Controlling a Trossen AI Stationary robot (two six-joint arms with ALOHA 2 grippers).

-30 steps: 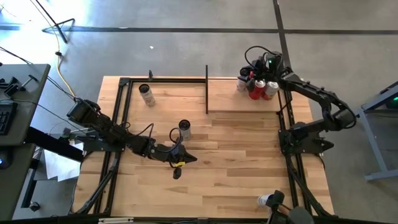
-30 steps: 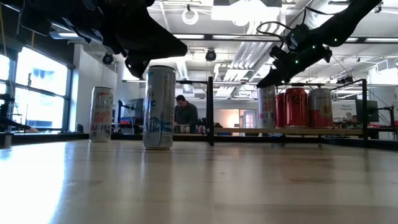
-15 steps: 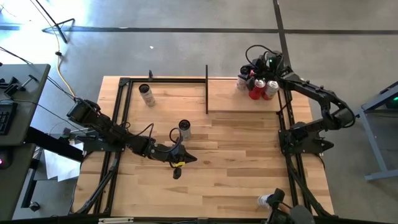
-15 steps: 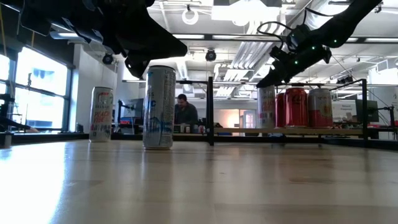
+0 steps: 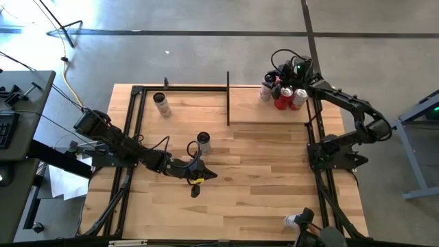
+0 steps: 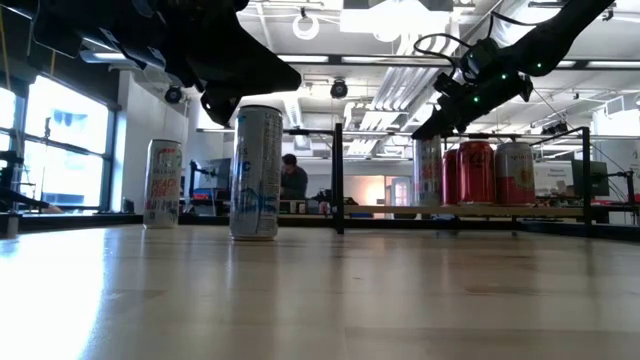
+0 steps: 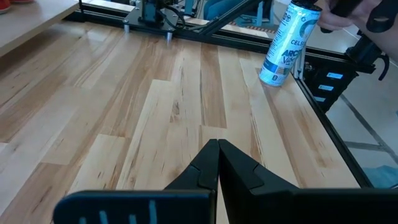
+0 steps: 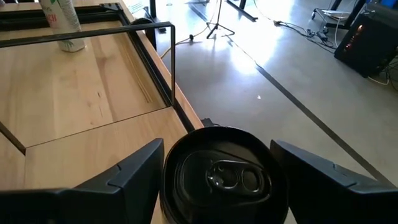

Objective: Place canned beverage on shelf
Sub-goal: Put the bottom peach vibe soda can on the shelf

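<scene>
Locate the right hand (image 6: 432, 126) over the far right corner of the shelf (image 5: 264, 113), fingers spread wide to either side of the canned beverage (image 8: 217, 175). Treat the hand as open and straddling the can's top, not clamped on it; cannot confirm from the wrist view whether a pad is touching the wall. Judge the can as standing upright on the pale wood, just beside two red cans (image 5: 289, 97), packed into the corner, probably to leave the rest of the platform free.

Find the left hand (image 7: 217, 145) low over the middle of the tabletop (image 5: 260, 178), fingers fully closed and holding nothing, near a slim can (image 5: 203, 142) but not touching it. Regard this arm as waiting.

Note a further can (image 5: 161, 104) upright near the far left corner, well apart from the shelf.
</scene>
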